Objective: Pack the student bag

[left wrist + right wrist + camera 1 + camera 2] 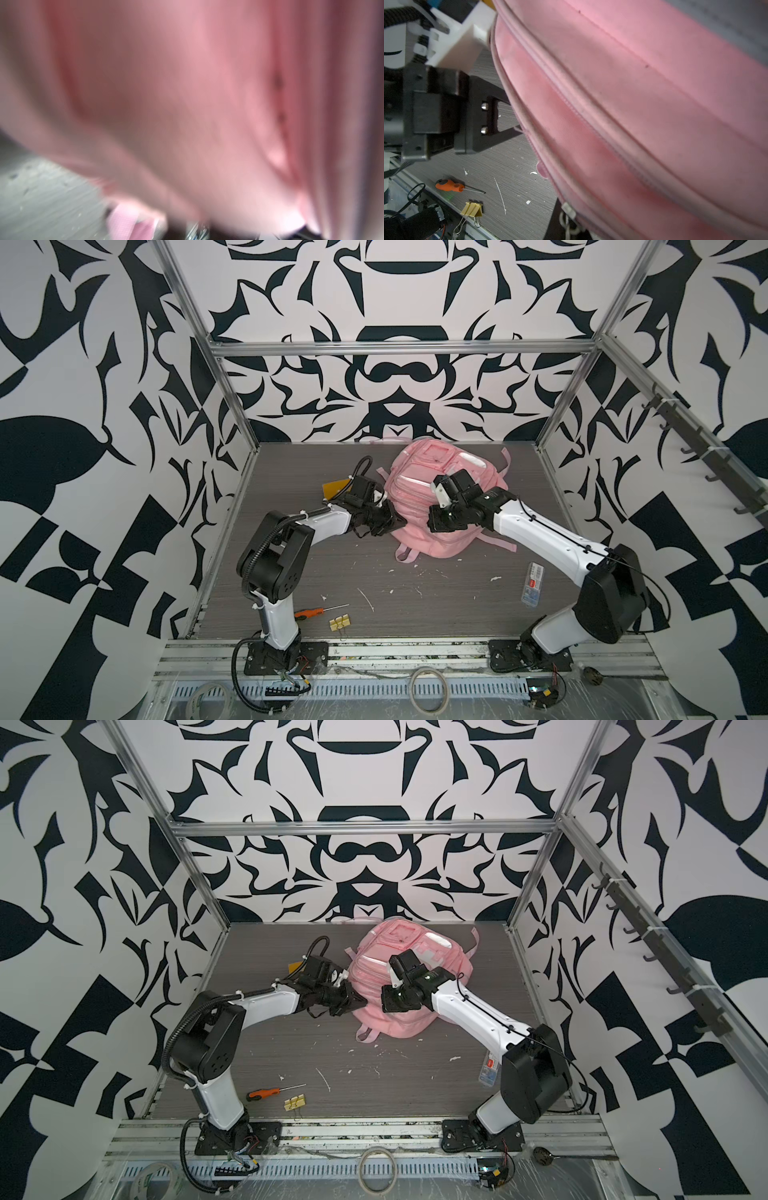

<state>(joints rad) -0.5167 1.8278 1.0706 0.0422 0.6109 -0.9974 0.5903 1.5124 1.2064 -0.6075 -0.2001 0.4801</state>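
Note:
The student bag, a pink backpack, lies flat at the back middle of the table in both top views. My left gripper is shut with its tips pressed into the bag's left side. In the blurred left wrist view the pink fabric fills almost everything. My right gripper reaches over the bag's near part. It is shut on a pale zip pull at the end of a closed zip line across the bag. Its jaws show only as dark shapes.
An orange screwdriver and yellow binder clips lie near the front left. A clear pen box lies under the right arm. A yellow card lies behind the left wrist. Metal posts frame the table.

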